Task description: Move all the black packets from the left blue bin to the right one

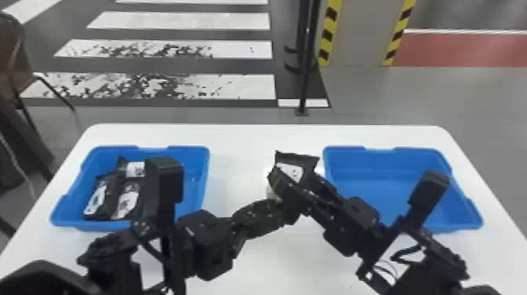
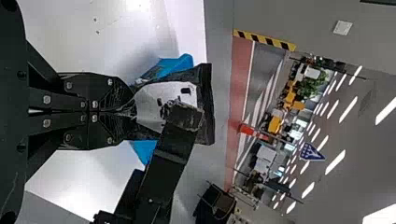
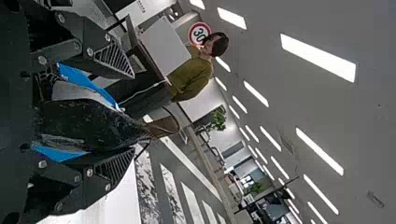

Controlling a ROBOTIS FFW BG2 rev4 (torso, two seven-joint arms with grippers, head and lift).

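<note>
Between the two bins, a black packet (image 1: 291,169) with a white label is held above the table. My left gripper (image 1: 285,215) is shut on its lower end; in the left wrist view the closed left gripper (image 2: 127,112) pinches the packet (image 2: 154,105). My right gripper (image 1: 301,187) reaches it from the right. In the right wrist view the right gripper (image 3: 133,113) stands open, with the dark packet (image 3: 86,123) between its spread fingers; contact cannot be told. Several black packets (image 1: 127,198) lie in the left blue bin (image 1: 202,168), partly behind the left arm. The right blue bin (image 1: 360,176) shows a bare floor.
Both bins stand on a white table (image 1: 243,145), with a gap between them. The right arm passes over the right bin's near part. A thin black post (image 1: 304,78) stands on the floor beyond the table, and a chair (image 1: 15,59) is at the far left.
</note>
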